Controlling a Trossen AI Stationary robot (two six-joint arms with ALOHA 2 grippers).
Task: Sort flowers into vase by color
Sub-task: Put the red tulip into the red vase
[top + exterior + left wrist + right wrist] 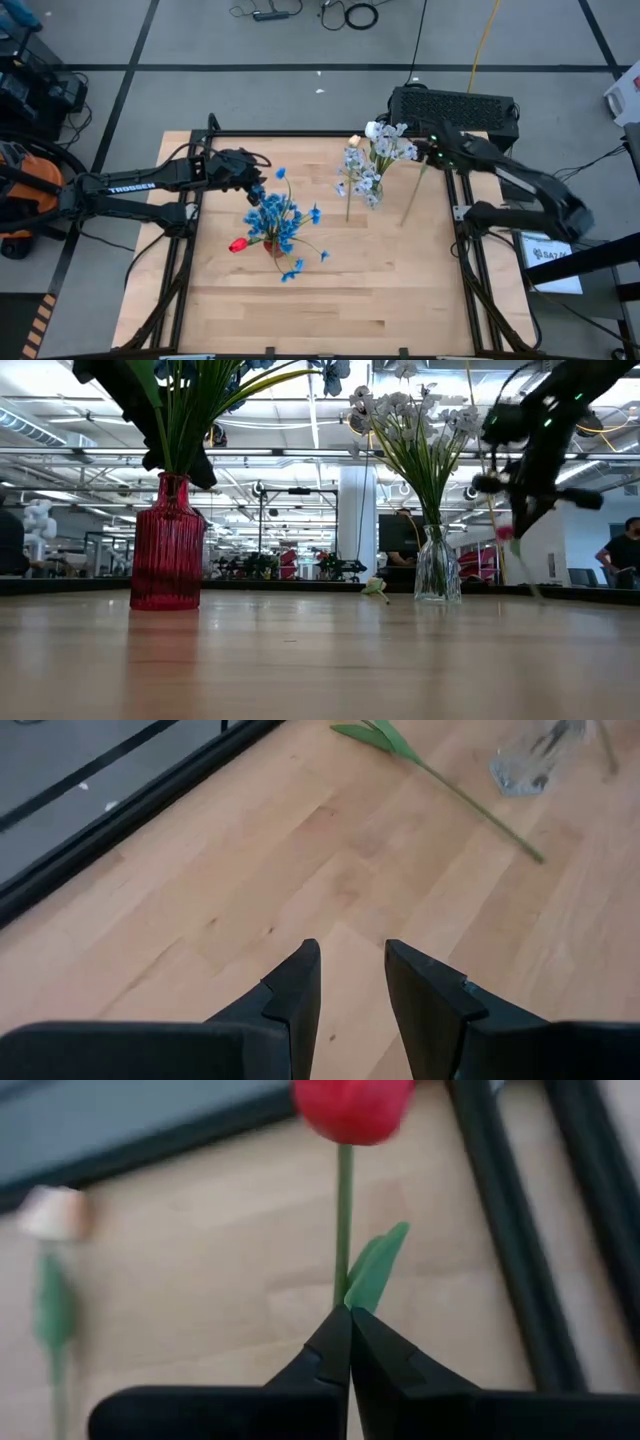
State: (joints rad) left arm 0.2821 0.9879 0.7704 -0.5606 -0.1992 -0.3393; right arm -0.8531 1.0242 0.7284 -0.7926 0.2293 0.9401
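A red ribbed vase (167,545) holds bright blue flowers (275,218) and a red tulip (237,244). A clear glass vase (437,568) holds pale bluish-white sprays (375,160). A cream-white tulip (353,140) lies on the table beside it, stem (470,800) flat on the wood. My right gripper (432,158) is at the far right, shut on another red tulip (352,1105). My left gripper (352,970) is open and empty above the table, just far-left of the red vase (258,178). My right gripper pinches the red tulip's thin green stem (342,1285) between its two fingertips, a short way below the bloom, beside a leaf (375,1265). The bloom sticks out beyond the fingers. The long rest of the stem (412,200) slants down toward the table's near side.
The black table frame (520,1230) runs close by my right gripper. A black box (455,105) stands at the far right edge. Bare wood (330,300) fills the table's near half.
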